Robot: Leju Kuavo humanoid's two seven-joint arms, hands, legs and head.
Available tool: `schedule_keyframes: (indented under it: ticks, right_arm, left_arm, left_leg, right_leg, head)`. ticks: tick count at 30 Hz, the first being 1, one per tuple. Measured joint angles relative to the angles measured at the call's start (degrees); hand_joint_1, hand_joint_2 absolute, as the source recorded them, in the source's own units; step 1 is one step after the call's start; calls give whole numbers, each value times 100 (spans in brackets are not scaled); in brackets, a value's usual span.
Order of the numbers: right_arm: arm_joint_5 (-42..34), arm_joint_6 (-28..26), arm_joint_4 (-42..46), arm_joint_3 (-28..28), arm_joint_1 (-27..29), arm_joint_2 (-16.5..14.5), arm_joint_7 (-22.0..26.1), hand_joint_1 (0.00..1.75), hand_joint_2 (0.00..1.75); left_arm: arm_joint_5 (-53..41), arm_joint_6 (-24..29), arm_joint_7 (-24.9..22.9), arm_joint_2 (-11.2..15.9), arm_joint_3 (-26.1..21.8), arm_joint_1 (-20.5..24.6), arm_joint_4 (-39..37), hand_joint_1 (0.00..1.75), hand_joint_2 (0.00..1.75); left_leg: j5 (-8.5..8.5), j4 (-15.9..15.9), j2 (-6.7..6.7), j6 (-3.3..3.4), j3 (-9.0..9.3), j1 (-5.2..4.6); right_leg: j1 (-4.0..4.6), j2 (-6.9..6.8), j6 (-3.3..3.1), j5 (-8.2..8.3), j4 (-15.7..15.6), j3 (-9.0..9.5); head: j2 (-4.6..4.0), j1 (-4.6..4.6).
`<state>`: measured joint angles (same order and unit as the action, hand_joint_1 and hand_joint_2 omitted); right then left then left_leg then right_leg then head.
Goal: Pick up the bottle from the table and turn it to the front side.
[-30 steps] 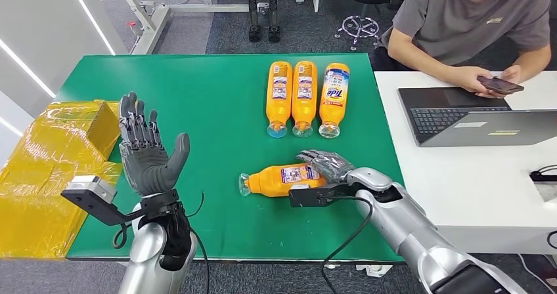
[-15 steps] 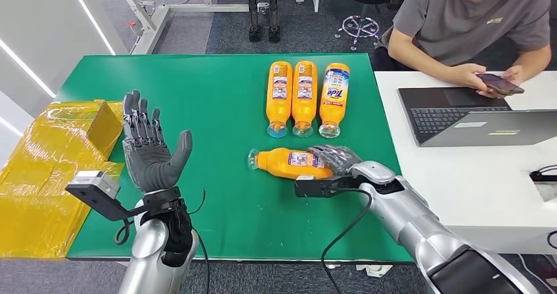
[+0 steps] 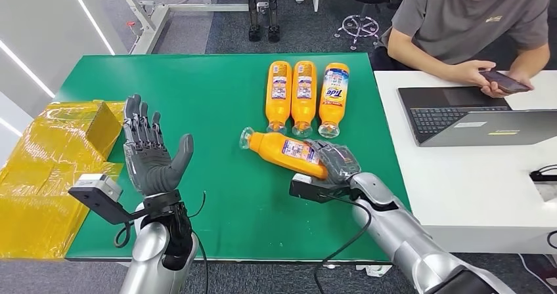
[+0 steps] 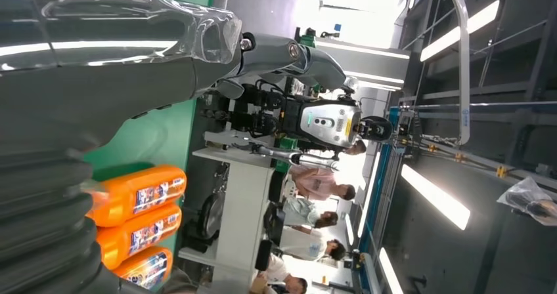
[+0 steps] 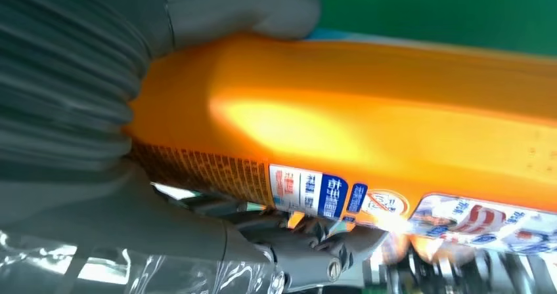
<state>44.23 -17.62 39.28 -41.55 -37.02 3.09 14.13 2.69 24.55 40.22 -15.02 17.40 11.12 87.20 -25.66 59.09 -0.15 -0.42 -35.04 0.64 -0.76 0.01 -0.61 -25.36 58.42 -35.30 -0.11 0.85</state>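
Crinkled yellow plastic wrapping (image 3: 46,163) lay outward of the left robot hand (image 3: 152,153), which stood upright above the smooth green tabletop (image 3: 197,104), palm open, ribbed dark fingers apart, holding nothing. Beyond the right robot hand (image 3: 336,163), three glossy orange bottles in a row (image 3: 304,97) lay side by side. The right robot hand gripped the base of the tapered orange bottle (image 3: 289,151), tilted, its clear cap (image 3: 246,136) pointing toward the left robot hand.
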Motion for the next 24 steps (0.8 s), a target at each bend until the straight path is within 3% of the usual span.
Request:
schedule_keyframes:
  ticks: [9,14,21,24]
  right_arm:
    - [-913,-1111,1292,727,797,-288,989,175,175]
    - [-1713,-1714,1962,1023,1236,-435,1907,175,175]
    - [-2302,-1735,2187,1077,1413,-515,2225,175,175]
    - [-2324,-1668,2182,1032,1405,-538,2249,175,175]
  left_arm:
    - [-2,31,0,-24,-2,-43,25,0,175]
    - [86,-45,0,-82,3,-26,25,0,175]
    - [581,-1449,0,-130,102,-3,-16,0,175]
    - [644,-1692,0,-132,244,40,-121,0,175]
  left_leg:
    - [-2,0,-6,3,-4,-1]
    - [-3,0,-8,5,-5,-2]
    - [-4,1,-6,7,-5,-2]
    - [-4,1,-6,7,-5,-2]
  right_leg:
    - [1,-6,6,-5,-1,-1]
    - [1,-7,7,-5,-2,-1]
    - [1,-6,7,-5,-2,-2]
    - [1,-5,6,-5,-1,-2]
  head:
    - [0,-1]
    - [0,0]
    - [0,0]
    - [0,0]
